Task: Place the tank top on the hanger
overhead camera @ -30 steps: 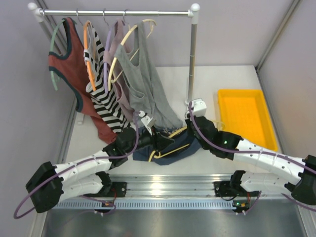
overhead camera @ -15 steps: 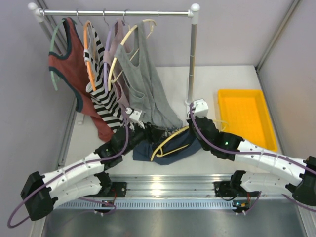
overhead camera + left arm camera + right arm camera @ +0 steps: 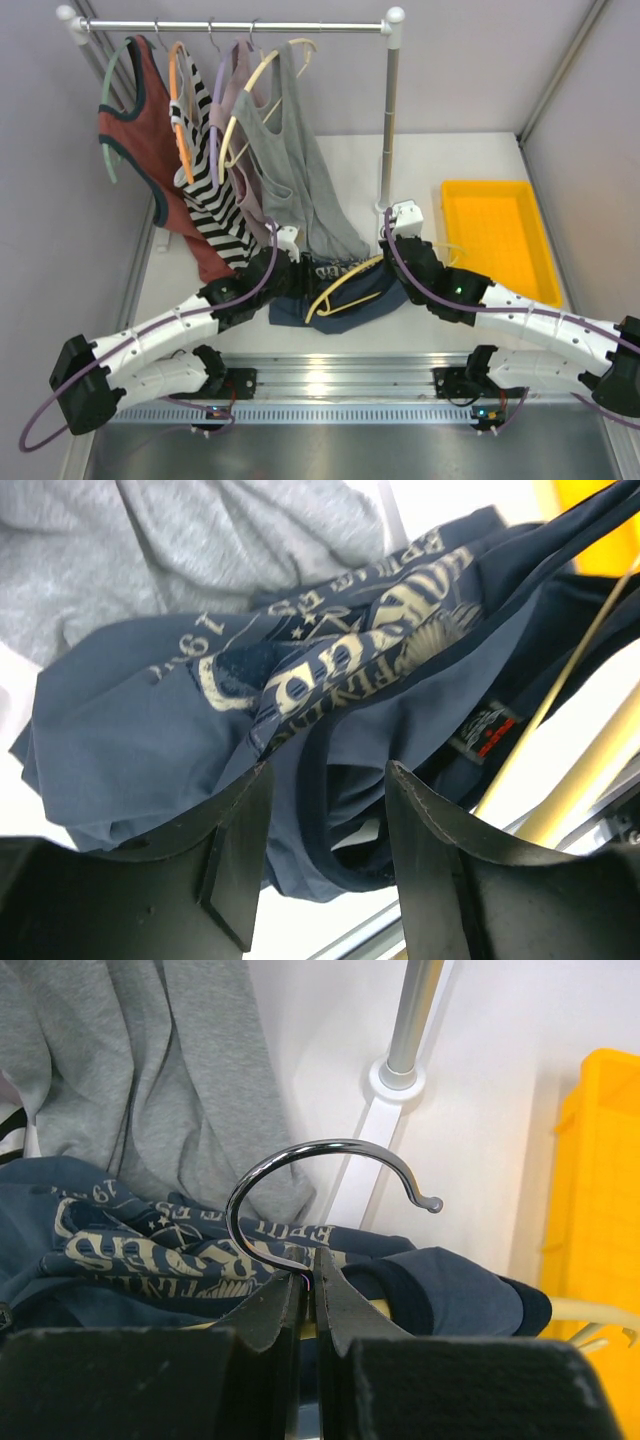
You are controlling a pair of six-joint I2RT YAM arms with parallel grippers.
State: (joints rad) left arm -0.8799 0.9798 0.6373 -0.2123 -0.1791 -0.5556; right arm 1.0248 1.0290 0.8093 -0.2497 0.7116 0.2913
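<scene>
Left gripper [image 3: 328, 780] jaws apart, right gripper [image 3: 308, 1272] apparently pinched tight, both reaching inward.

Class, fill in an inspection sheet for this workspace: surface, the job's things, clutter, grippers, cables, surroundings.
Surface: white table; the rack stands on it.
Job's things: navy tank top bunched on the table; yellow hanger lying among its folds, hook sticking out.
Clutter: yellow tray at the right; the rack carries a red top, a striped top and a grey top.
Grippers: left gripper open, nothing between its fingers; right gripper shut on the hook.
Cables: a purple cable runs along each arm.
Surroundings: grey walls; metal rail at the near edge.
</scene>
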